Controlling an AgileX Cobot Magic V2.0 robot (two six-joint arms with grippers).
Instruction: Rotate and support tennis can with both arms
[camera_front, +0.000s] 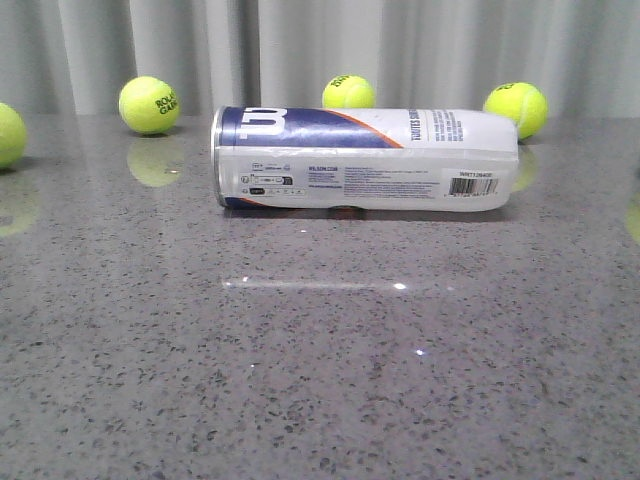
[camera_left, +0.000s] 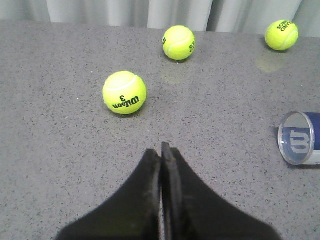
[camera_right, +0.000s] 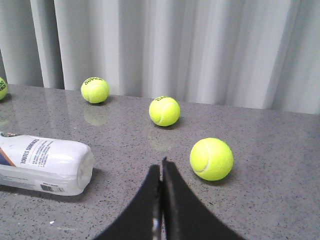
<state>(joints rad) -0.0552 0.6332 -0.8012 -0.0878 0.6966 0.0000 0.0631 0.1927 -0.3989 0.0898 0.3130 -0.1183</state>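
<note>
The tennis can (camera_front: 365, 157) lies on its side across the middle of the grey table, its clear lid end at the left and its white base at the right. No arm shows in the front view. My left gripper (camera_left: 161, 147) is shut and empty, over bare table, well to the left of the can's lid end (camera_left: 299, 138). My right gripper (camera_right: 161, 162) is shut and empty, to the right of the can's base end (camera_right: 45, 162) and apart from it.
Yellow-green tennis balls lie around: behind the can (camera_front: 149, 105), (camera_front: 348, 93), (camera_front: 516, 109), and one at the left edge (camera_front: 8, 135). One ball (camera_left: 124, 92) lies just ahead of the left gripper. One ball (camera_right: 211, 158) lies close beside the right gripper. A grey curtain (camera_front: 320, 50) hangs behind.
</note>
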